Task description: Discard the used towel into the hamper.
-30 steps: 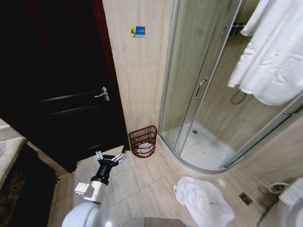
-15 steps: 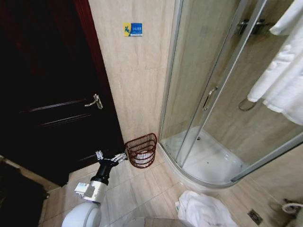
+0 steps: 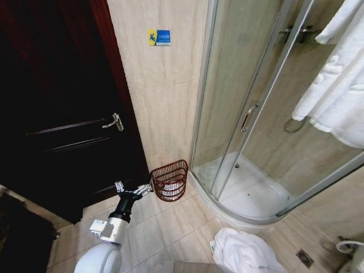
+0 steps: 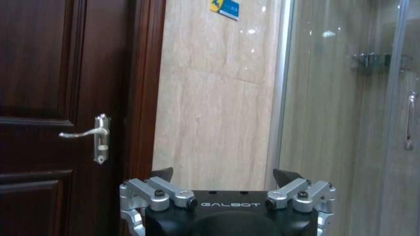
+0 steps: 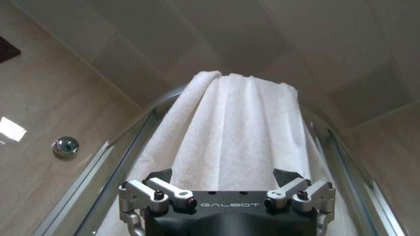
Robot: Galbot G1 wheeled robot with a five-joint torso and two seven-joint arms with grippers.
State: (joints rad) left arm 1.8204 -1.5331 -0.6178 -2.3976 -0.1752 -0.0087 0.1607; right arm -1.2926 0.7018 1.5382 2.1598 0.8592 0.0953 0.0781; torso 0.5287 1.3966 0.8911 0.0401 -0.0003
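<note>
The hamper [image 3: 169, 180], a small reddish-brown wire basket, stands on the floor tiles against the wall, between the door and the shower. Something white lies in its bottom. A white towel [image 3: 334, 85] hangs over the shower's top rail, and another white towel [image 3: 243, 253] lies crumpled on the floor at the shower's curved base. My left gripper [image 3: 135, 186] hovers open and empty just left of the hamper; it is also open in the left wrist view [image 4: 223, 174]. My right gripper [image 5: 223, 175] stands open below the hanging towel [image 5: 236, 128], apart from it.
A dark wooden door [image 3: 62, 125] with a lever handle [image 3: 115, 121] is on the left. The glass shower enclosure [image 3: 250, 119] with its white tray fills the right. A floor drain [image 3: 302, 257] sits near the right corner. Bare tiles lie between me and the hamper.
The head camera now shows the hamper and the floor slightly lower in the picture. The left arm keeps its pose and the hamper and both towels stay put.
</note>
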